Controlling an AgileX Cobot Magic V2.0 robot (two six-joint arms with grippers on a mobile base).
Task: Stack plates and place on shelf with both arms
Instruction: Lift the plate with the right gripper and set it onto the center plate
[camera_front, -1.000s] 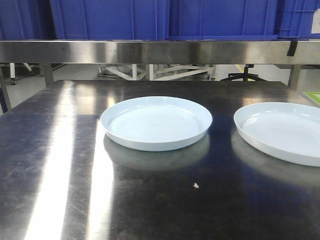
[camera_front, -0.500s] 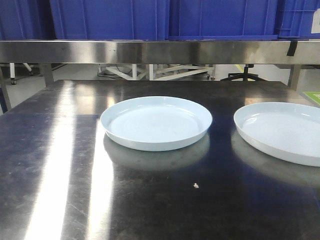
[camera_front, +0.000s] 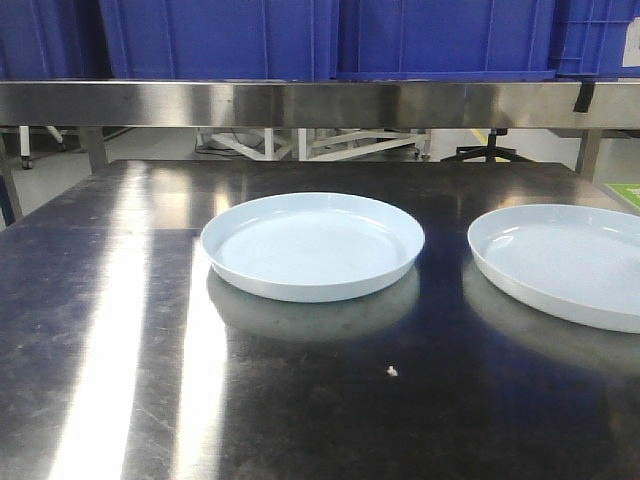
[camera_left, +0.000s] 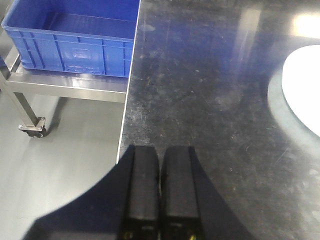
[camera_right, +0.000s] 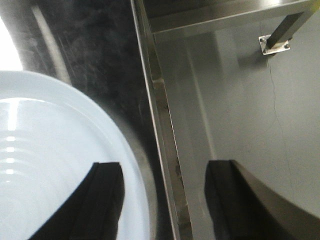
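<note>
Two pale bluish-white round shallow plates are noted flat on a dark scratched metal tabletop (camera_front: 110, 300), well apart: central plate (camera_front: 312, 245), right-hand plate (camera_front: 560, 265). Left gripper (camera_left: 160, 160): black fingers pressed together, nothing held, above the table's left edge. Right gripper (camera_right: 164, 170): jaws spread, right-hand plate's rim and table edge straddled.

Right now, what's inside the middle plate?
Nothing. The middle plate shows only its own bare, pale bottom. The bit of table underneath it is covered, so I can't see that.
</note>
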